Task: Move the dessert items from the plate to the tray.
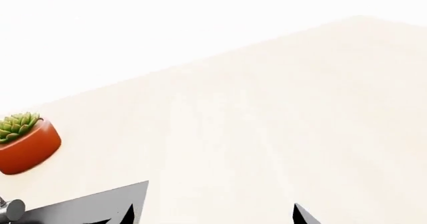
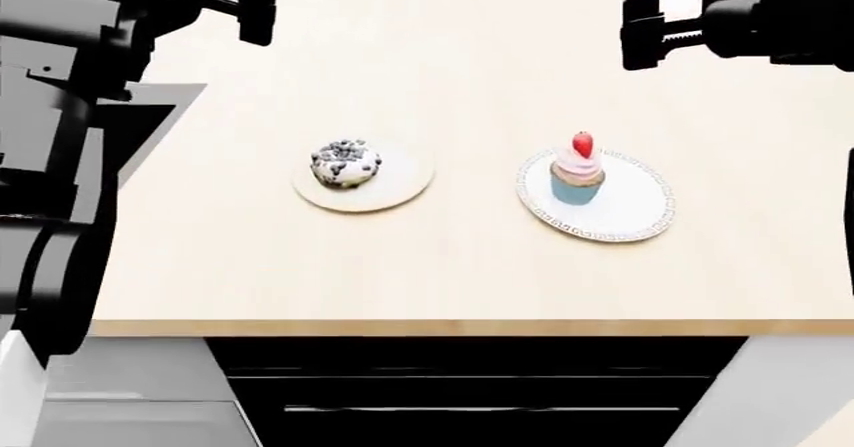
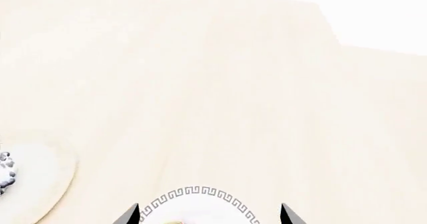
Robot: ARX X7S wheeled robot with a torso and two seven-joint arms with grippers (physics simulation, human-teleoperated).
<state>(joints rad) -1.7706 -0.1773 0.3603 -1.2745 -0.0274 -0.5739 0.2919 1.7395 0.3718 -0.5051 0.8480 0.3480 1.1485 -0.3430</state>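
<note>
Head view: doughnut (image 2: 346,162) and cupcake (image 2: 578,172) sit on separate plates on the worktop (image 2: 467,257); both grippers' jaws hover wide open, holding nothing.

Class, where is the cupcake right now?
In the head view, the cupcake stands on the white patterned plate, right of the doughnut.

The table (image 2: 467,267) is pale cream wood. On it, the doughnut (image 2: 346,162) is white-iced with dark chips, on a plain beige plate (image 2: 387,195). Right of that plate, the cupcake (image 2: 578,175) has a blue case, pink frosting and a red strawberry, on a white plate (image 2: 634,212) rimmed with a grey key pattern. A green succulent sits in an orange-red pot (image 1: 30,146).
</note>
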